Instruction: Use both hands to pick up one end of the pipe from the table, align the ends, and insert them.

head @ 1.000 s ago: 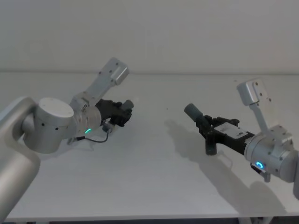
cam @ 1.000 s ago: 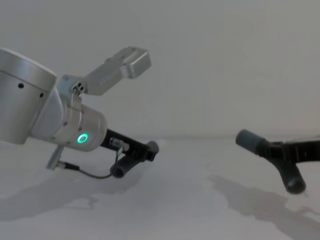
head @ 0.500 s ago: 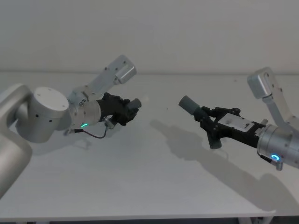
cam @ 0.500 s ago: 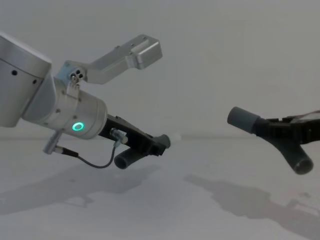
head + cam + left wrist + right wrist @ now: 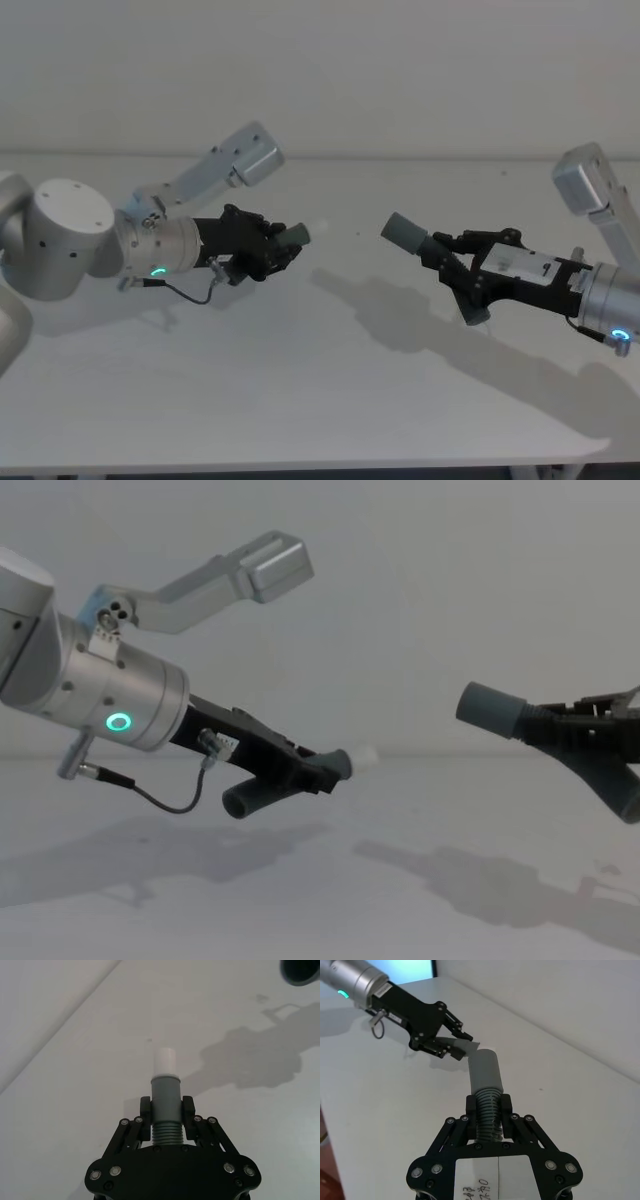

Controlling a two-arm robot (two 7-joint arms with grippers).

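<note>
Holding one bent pipe piece apiece, the two arms are raised above the table, and a wide gap is seen between the facing ends. The left tool is pinched mostly on the smooth grey part of the left pipe piece, so its white tip is free and pointed toward the right arm. The right tool is clamped on the ribbed part of the right pipe piece, with its grey collar clear and aimed back at the left piece. Gripping behind the ends is judged to be chosen so that nothing blocks the joint. Both pieces are held clear of the table, probably so that they can be turned freely. In the chest view the collar is seen somewhat higher than the tip, so alignment is judged incomplete and insertion not yet begun.
</note>
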